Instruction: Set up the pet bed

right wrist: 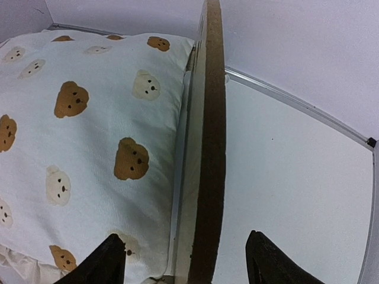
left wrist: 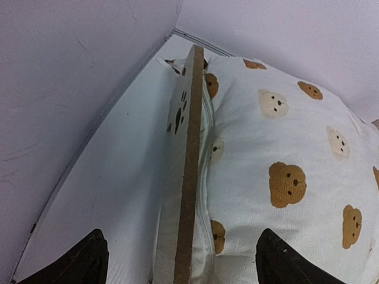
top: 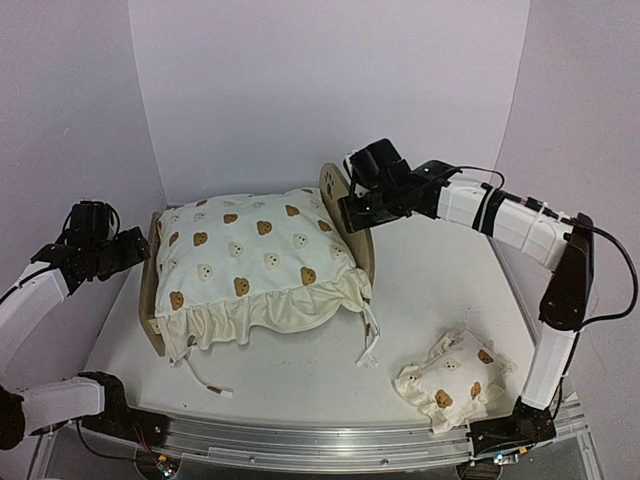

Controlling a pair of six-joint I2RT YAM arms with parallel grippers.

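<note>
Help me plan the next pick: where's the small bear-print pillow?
Top view: the pillow lies on the table, near-right corner, beside the right arm's base.

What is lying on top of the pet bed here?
A large bear-print cushion fills the pet bed between its wooden end boards, with its ruffle hanging over the near side. The bed's base is completely covered and cannot be seen.

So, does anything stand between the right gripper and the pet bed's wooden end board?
Nothing visible does. The right gripper is open, and the end board of the pet bed lines up with the gap between its fingers.
</note>
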